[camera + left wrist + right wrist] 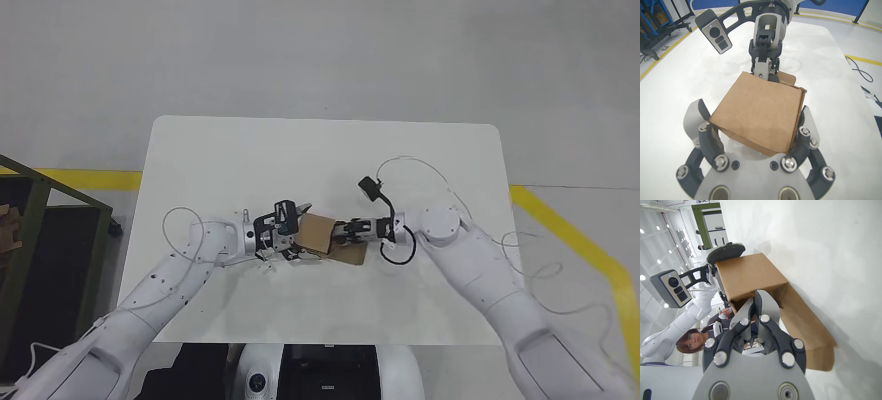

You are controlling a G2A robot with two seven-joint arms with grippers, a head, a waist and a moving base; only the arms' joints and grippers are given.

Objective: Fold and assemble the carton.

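A brown carton (318, 235) sits near the middle of the white table (300, 150), between both grippers. In the left wrist view the carton (761, 111) is a partly squared box, and my left gripper (753, 113) is open around it with a finger (703, 111) at each side wall. My right gripper (754, 299) is shut at the carton's (751, 275) open end. One long flap (806, 328) lies flat on the table. From above, the left gripper (285, 227) and right gripper (346, 232) face each other across the box.
A black cable (395, 250) and a thin white cable (425, 165) loop over the table beside the right arm. A dark green frame (40, 230) stands on the floor past the table's left edge. Bare tabletop surrounds the carton.
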